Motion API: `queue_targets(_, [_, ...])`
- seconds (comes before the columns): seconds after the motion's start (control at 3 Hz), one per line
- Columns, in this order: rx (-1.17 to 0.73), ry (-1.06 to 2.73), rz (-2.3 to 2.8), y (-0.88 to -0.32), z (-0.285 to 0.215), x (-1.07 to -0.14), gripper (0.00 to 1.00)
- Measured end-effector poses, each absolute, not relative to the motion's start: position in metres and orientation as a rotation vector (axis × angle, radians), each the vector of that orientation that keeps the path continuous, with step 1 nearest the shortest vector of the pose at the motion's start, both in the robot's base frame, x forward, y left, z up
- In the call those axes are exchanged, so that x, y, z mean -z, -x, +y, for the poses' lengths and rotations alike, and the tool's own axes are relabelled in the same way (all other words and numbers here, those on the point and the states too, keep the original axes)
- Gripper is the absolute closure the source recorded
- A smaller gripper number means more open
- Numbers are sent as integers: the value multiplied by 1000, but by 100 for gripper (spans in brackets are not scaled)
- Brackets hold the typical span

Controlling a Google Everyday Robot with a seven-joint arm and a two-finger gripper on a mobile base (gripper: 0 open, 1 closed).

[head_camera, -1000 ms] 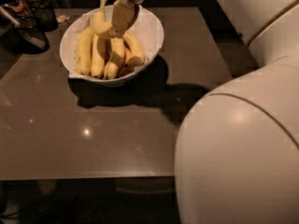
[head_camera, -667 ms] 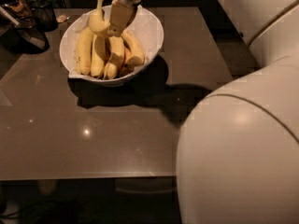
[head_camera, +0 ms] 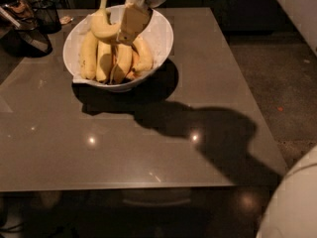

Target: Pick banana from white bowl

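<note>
The white bowl (head_camera: pixel 159 37) stands at the far left of the table and holds several bananas. The strongly curved banana (head_camera: pixel 103 28) is held just above the pile, its pale stem pointing up past the far rim. My gripper (head_camera: pixel 130 25) reaches down over the bowl from the top edge of the view. Its tan fingers (head_camera: pixel 132 19) are closed on the right end of this banana. The straighter bananas (head_camera: pixel 101 58) lie below it in the bowl.
The bowl sits on a brown glossy table (head_camera: pixel 148 148). A dark mesh cup (head_camera: pixel 47 15) and other dark items stand at the far left corner. Part of my white body (head_camera: pixel 292 202) shows at the bottom right. Floor lies to the right.
The large white arm segment that filled the right foreground has swung mostly out of view. The gripper stays at the curved banana, which has barely moved.
</note>
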State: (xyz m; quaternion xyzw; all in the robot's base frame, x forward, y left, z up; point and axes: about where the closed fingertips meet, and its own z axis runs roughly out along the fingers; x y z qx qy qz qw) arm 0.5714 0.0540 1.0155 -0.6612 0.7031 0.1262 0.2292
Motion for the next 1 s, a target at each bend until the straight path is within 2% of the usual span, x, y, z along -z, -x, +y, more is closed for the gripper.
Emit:
queue_targets(0.33, [-406,1805,1966,-548,50,-1013,100])
queue_targets(0.67, [-477,1708,2037,-481,38,-1014,100])
queue_targets(1.0, [-475,1709,2040,-479,37,-1013,100])
